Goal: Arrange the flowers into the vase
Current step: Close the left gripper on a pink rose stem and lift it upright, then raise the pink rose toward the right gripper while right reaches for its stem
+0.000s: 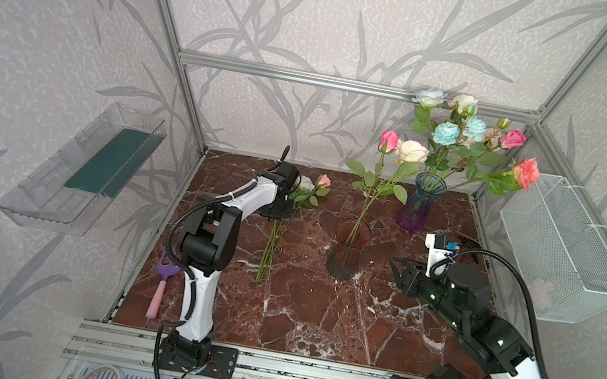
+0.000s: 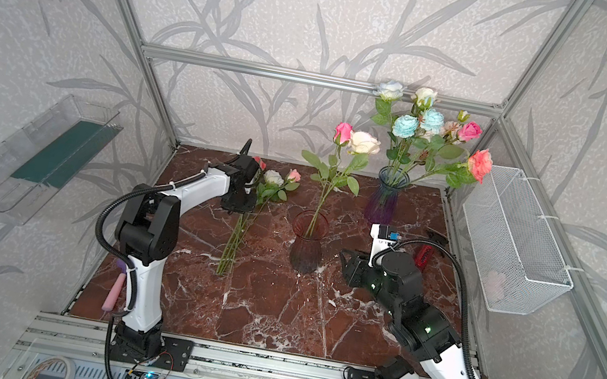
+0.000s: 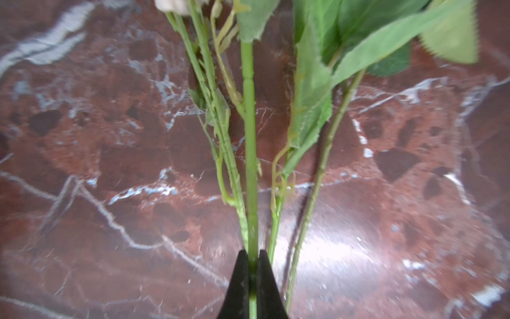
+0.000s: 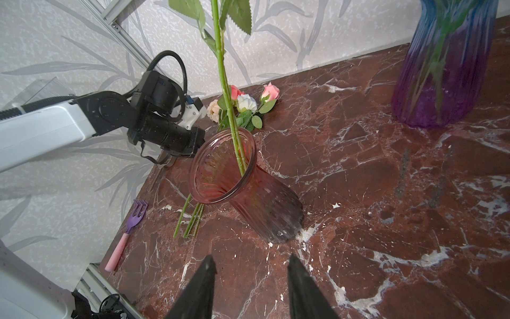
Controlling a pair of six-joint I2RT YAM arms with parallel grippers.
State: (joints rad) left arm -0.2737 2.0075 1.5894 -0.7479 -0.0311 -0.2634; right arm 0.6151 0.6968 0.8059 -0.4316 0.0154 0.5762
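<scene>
Artificial roses on thin green stems [image 1: 271,248] lie bunched, back-left of red marble worktop [image 1: 312,318] | left gripper [image 3: 250,256] pinched on one stem | right gripper [image 4: 249,262] spread, empty, near ribbed pink glass vase [image 1: 347,253]

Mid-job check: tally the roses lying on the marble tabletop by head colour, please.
Coral-pink artificial rose head: 1
Pale pink artificial rose head: 1
White artificial rose head: 1
Peach artificial rose head: 1
Total: 4
One green stem of these is pinched between the fingers of the left gripper.
</scene>
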